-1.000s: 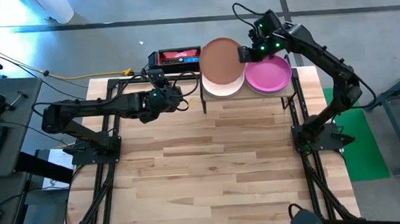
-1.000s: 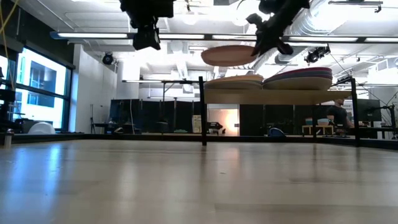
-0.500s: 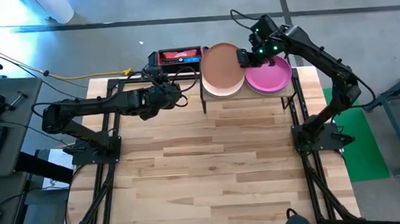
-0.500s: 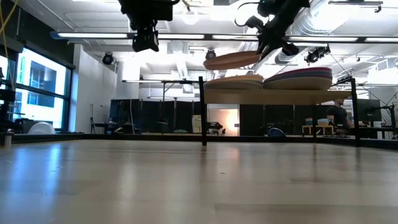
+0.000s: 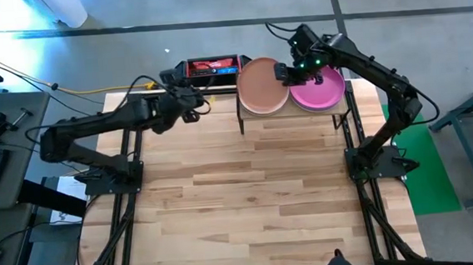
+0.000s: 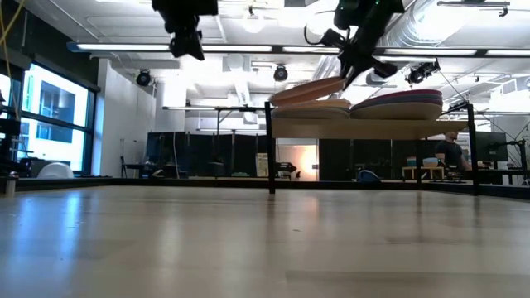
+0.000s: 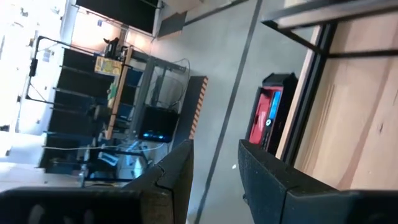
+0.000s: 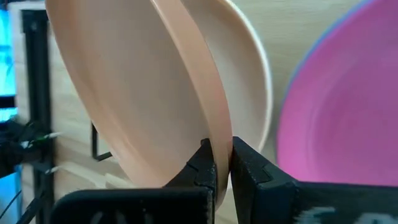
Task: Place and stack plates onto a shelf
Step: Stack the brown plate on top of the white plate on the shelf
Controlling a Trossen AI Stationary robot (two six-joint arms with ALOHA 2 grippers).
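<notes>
My right gripper [image 5: 283,71] [image 8: 221,153] is shut on the terracotta plate [image 5: 258,82] [image 6: 306,89] above the shelf's [image 6: 356,126] left stack. A cream plate [image 8: 252,81] tops that stack. The right stack [image 6: 397,103] has the magenta plate [image 5: 317,91] on top, with several other plates under it. The shelf [image 5: 294,115] stands on thin black legs at the table's far edge. My left gripper [image 5: 182,88] [image 7: 214,171] is open, high above the table and left of the shelf. It holds nothing. My right gripper pinches the terracotta plate's right rim [image 8: 217,127] between its two fingers, one above and one below. The fingers come from the right, slanting down. The plate is tilted: its held side is raised and its left rim [image 6: 280,97] meets the left stack.
A red and black box [image 5: 211,67] [image 7: 267,115] sits beyond the table's far edge, left of the shelf. Black frame rails run along the table's left and right sides. The wooden tabletop [image 5: 249,190] stretches in front of the shelf.
My right gripper has gone down toward the left stack and tipped. The terracotta plate, level and clear above the stack a second ago, now slants with its left rim on the stack. My left gripper has drawn back up and toward the table's far left.
</notes>
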